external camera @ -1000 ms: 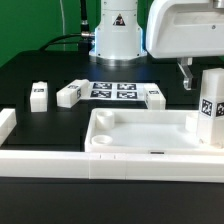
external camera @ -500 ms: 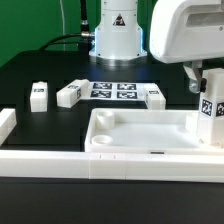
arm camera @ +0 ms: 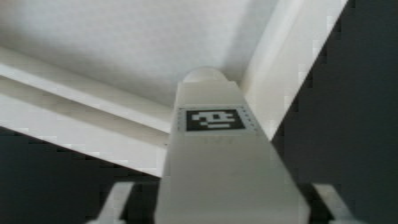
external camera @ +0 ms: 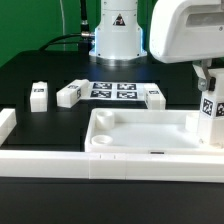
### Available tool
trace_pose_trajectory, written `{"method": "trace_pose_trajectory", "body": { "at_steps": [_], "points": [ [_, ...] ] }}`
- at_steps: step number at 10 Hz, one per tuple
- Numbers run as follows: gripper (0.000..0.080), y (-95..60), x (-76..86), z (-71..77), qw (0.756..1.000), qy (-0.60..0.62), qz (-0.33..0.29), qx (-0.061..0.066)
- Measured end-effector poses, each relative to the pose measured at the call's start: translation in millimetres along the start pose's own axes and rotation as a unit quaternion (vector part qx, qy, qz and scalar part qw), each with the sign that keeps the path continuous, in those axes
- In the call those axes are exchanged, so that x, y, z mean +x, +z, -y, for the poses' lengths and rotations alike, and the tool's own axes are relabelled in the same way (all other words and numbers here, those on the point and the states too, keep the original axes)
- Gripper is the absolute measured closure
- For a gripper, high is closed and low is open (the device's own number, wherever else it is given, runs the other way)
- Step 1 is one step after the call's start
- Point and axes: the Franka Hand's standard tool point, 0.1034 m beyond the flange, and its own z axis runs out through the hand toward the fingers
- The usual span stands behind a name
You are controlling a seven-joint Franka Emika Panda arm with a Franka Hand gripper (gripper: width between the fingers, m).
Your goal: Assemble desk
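Observation:
The white tray-like desk tabletop (external camera: 145, 135) lies at the front, its rim up. One white tagged leg (external camera: 211, 112) stands upright at the tabletop's corner on the exterior view's right. My gripper (external camera: 207, 78) is right above this leg and straddles its top. In the wrist view the leg (arm camera: 217, 125) runs between my two fingers (arm camera: 125, 203), and the jaws are closed on it. Three more legs lie on the black table: one (external camera: 39, 95), a second (external camera: 68, 94) and a third (external camera: 155, 97).
The marker board (external camera: 113, 90) lies behind the tabletop. The long white border rail (external camera: 60, 160) runs along the front, with an upturned end (external camera: 6, 125) at the exterior view's left. The robot's base (external camera: 117, 35) stands at the back.
My gripper has stayed in place and closed its jaws on the upright leg. The legs and tabletop have not moved.

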Motion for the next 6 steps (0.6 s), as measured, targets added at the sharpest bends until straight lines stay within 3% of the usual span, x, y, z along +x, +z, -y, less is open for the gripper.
{"method": "trace_pose_trajectory", "body": {
  "at_steps": [4, 6],
  "points": [
    [0.0511, 0.8, -0.1, -2.0, 0.99, 0.139, -0.004, 0.009],
    [0.0509, 0.9, -0.2, -2.8, 0.972, 0.234, -0.004, 0.01]
  ]
}}
